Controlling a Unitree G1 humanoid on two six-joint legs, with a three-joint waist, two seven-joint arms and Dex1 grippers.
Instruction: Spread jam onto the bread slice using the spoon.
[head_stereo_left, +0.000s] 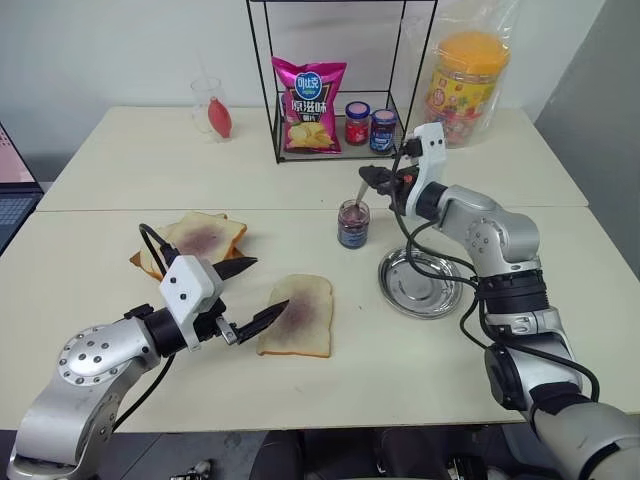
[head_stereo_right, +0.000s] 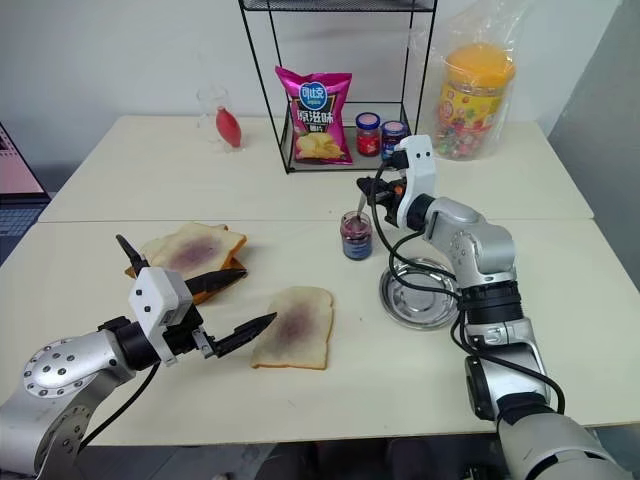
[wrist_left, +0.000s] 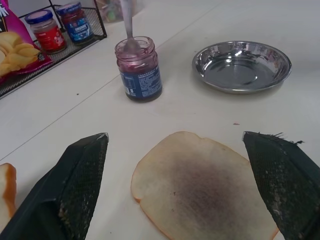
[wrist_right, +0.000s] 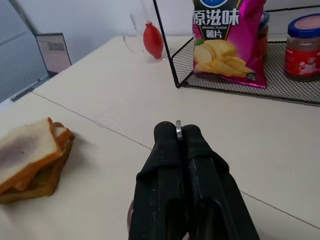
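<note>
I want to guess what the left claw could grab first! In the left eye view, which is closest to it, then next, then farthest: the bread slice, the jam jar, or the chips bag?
1. bread slice, right beside the left gripper.
2. jam jar, mid-table.
3. chips bag, back in the wire rack.

Lab or office: plain white tables (head_stereo_left: 300, 160), laptop (head_stereo_left: 12, 190) at edge.
</note>
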